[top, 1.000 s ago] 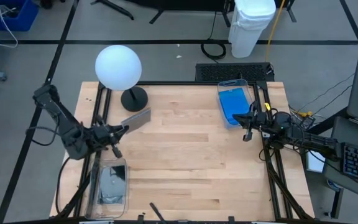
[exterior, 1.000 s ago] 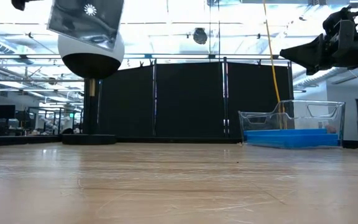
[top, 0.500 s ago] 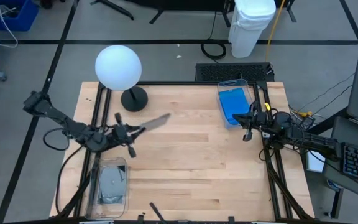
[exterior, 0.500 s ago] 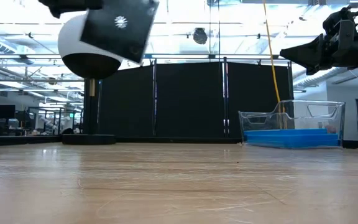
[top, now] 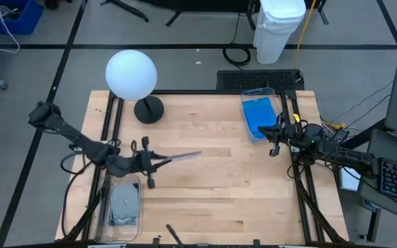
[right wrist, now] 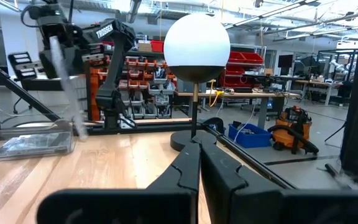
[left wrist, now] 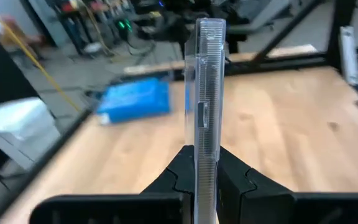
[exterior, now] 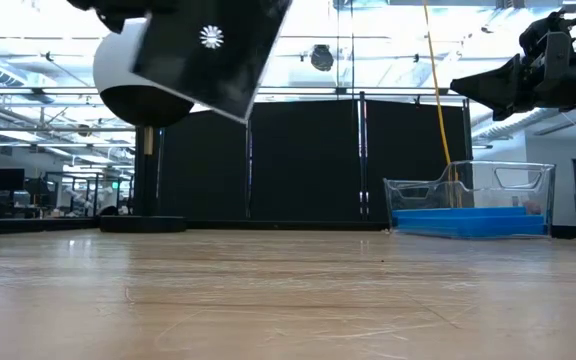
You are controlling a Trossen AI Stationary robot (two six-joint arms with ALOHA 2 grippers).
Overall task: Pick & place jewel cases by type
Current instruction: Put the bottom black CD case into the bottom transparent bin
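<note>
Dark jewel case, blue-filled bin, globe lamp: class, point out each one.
dark jewel case (exterior: 208,50), low view, its flat face
clear bin (top: 259,114), high view, blue contents
globe lamp (top: 131,74), high view, white globe

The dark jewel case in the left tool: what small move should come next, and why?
Probably swing it back toward the clear bin at the table's near left and lower it there. The left tool is shut on the dark jewel case, held in the air, edge up. That bin already holds dark cases; the blue ones lie in the far right bin. The right tool waits there, shut.
</note>
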